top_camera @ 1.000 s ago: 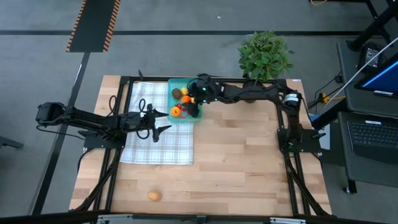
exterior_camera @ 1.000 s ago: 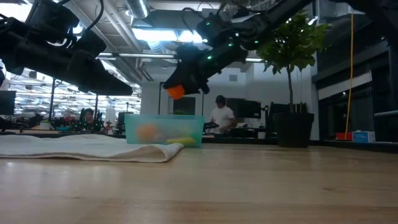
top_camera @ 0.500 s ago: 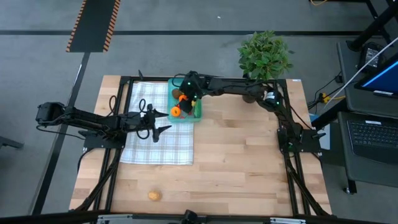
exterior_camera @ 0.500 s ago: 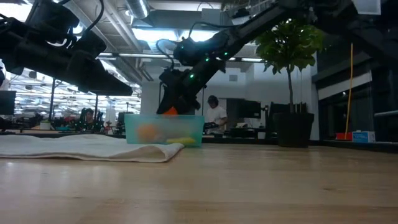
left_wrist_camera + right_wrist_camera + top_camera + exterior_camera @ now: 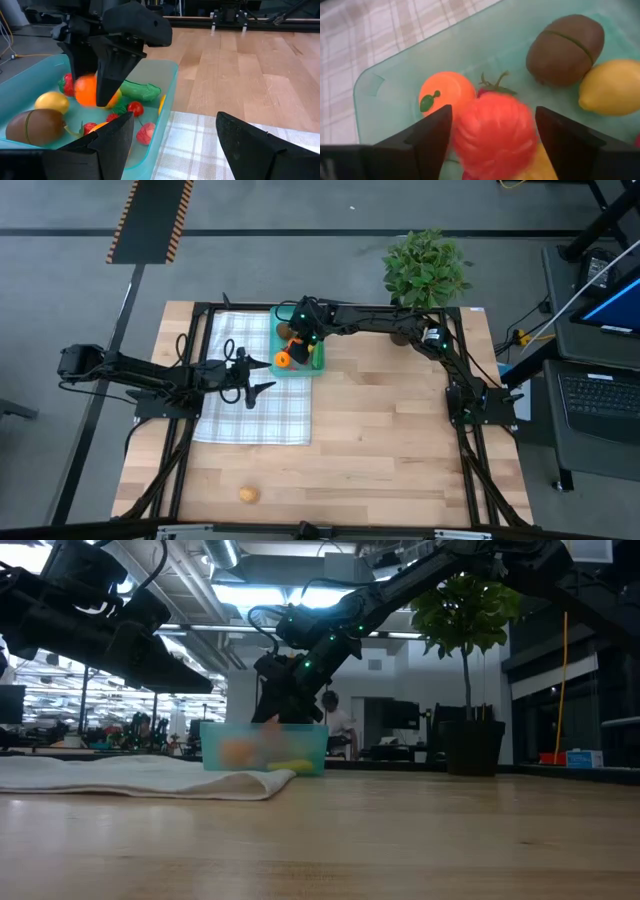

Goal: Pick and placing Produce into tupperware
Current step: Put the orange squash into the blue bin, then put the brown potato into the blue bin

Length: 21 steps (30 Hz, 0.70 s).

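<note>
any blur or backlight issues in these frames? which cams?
Right wrist view: the orange-red fruit between the right tool's fingers is smeared; kiwi and lemon stay sharp. Low view: bright ceiling lights behind leave both arms as silhouettes, container contents hazy. Left wrist view: the orange fruit is slightly soft. High view: even light.

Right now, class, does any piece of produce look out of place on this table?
Yes. One small brownish-yellow piece lies alone on the bare wood near the table's front edge, far from the teal container where the other produce sits. Nothing looks spilled or damaged.
</note>
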{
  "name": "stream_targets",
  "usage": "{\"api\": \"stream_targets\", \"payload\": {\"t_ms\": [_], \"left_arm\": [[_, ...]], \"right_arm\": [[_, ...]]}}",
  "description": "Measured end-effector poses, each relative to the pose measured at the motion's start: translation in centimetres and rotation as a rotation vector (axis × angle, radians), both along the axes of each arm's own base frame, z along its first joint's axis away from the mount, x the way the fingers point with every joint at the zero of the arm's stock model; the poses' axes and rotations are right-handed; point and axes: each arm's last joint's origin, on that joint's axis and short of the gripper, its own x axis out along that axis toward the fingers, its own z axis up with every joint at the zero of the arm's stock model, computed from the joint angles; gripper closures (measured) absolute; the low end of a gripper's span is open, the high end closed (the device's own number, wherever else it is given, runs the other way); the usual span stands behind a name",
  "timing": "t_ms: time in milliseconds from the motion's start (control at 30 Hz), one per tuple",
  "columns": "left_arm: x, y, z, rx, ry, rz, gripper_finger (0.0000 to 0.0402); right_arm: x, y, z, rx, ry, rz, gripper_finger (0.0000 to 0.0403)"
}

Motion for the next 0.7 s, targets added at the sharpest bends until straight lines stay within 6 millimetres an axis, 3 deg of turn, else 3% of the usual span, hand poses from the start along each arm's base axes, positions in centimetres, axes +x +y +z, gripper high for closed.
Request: {"api": "stream_targets", "payload": {"t_ms": [100, 367, 700], "left_arm": [[0.0, 0.0, 0.0, -0.002, -0.001, 0.0, 0.0127], [0.0, -0.1, -0.1, -0.023, -0.001, -0.002, 0.0127], [-0.1, -1.7, 0.0, -0.018, 0.003, -0.106, 0.0127]], "right_arm": [[0.1, 0.3, 0.0, -0.006, -0.002, 0.011, 0.0098], [-0.1, 0.4, 0.2, -0.032, 0.015, 0.051, 0.009], [-0.1, 4.0, 4.9, -0.147, -0.061, 0.205, 0.0087]]}}
